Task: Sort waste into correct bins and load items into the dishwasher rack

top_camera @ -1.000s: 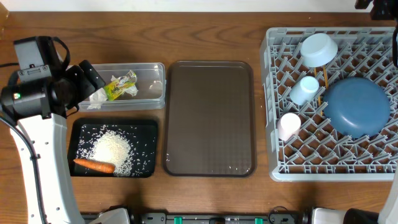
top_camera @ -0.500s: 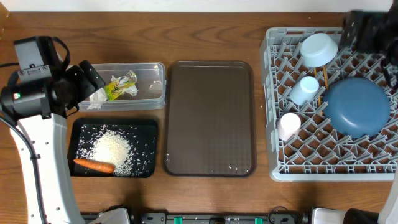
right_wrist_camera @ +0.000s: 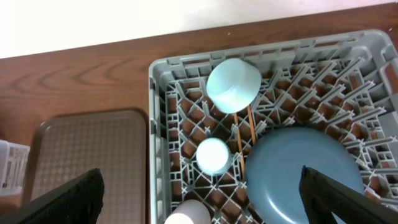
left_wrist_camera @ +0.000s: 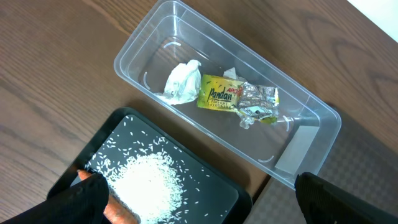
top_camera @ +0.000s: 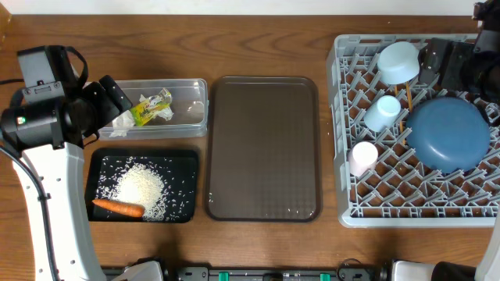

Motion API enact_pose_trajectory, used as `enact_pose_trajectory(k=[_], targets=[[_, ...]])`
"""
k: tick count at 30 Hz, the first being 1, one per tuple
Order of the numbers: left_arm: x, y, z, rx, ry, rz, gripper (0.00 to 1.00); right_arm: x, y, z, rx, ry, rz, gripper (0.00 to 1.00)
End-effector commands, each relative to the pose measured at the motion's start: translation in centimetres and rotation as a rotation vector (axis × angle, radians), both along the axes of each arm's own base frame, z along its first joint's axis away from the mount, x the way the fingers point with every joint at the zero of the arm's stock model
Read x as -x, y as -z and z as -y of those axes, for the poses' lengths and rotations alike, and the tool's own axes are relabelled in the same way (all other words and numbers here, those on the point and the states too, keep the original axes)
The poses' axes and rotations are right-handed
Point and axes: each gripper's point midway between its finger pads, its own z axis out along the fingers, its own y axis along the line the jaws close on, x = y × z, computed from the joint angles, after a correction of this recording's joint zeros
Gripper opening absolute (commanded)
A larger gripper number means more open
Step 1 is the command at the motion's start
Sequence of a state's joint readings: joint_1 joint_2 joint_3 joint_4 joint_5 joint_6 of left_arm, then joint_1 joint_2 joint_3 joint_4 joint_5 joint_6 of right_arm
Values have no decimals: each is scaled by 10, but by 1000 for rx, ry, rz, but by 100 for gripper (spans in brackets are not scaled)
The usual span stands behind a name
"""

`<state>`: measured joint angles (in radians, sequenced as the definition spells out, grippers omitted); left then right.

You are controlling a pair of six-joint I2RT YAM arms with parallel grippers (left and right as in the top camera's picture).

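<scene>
The grey dishwasher rack (top_camera: 341, 140) holds the blue plate (top_camera: 448, 134), pale blue bowl (top_camera: 399, 62), light-blue cup (top_camera: 383, 113), pink cup (top_camera: 363, 158) and chopsticks (top_camera: 407, 97). The clear tub (top_camera: 187, 82) holds the white tissue (top_camera: 123, 121) and yellow-green wrapper (top_camera: 152, 107). The black tray (top_camera: 183, 168) holds rice (top_camera: 142, 187) and the carrot (top_camera: 118, 208). My left gripper (left_wrist_camera: 211, 205) is open and empty above the tub and black tray. My right gripper (right_wrist_camera: 202, 205) is open and empty above the rack (right_wrist_camera: 158, 124), over the cup (right_wrist_camera: 212, 155) and plate (right_wrist_camera: 305, 174).
The brown serving tray (top_camera: 263, 148) lies between the bins and the rack, with nothing on it. My left arm's white link runs down the table's left edge. The right arm (top_camera: 457, 66) hangs over the rack's far right corner.
My right arm has come in from the top right corner and moved down over the rack's far right side. The left arm and all objects have not moved.
</scene>
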<state>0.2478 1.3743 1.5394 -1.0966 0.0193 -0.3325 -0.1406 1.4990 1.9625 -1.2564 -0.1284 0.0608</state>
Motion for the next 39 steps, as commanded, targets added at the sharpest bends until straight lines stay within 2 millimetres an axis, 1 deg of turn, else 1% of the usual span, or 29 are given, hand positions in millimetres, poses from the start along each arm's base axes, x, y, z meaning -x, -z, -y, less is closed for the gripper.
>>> enact_pose_trajectory(k=[1, 13, 15, 18, 20, 23, 26, 29, 32, 34, 37, 39], targets=[[1, -8, -2, -13, -2, 18, 98, 2, 2, -6, -24, -3, -16, 99], [1, -8, -2, -13, -2, 18, 98, 3, 1, -5, -43, 18, -16, 99], [1, -8, -2, -13, -2, 18, 98, 4, -7, -7, -32, 6, 17, 99], [1, -8, -2, -13, -2, 18, 98, 14, -31, -12, -20, -7, 100, 99], [1, -8, -2, -13, -2, 18, 98, 26, -48, -18, -13, -22, 159, 99], [1, -8, -2, -13, -2, 18, 98, 50, -69, -25, 21, -24, 229, 99], [1, -8, -2, -13, -2, 18, 98, 76, -81, -25, 70, -1, 284, 99], [1, -8, -2, -13, -2, 18, 98, 99, -87, -24, 89, 13, 354, 99], [1, -8, -2, -13, -2, 18, 98, 122, -82, -23, 89, 19, 426, 99], [1, -8, -2, -13, -2, 18, 98, 138, -75, -22, 91, 28, 482, 99], [1, -8, -2, -13, -2, 18, 98, 159, -57, -17, 103, 56, 544, 99], [1, -8, -2, -13, -2, 18, 98, 171, -40, -15, 105, 68, 572, 99]])
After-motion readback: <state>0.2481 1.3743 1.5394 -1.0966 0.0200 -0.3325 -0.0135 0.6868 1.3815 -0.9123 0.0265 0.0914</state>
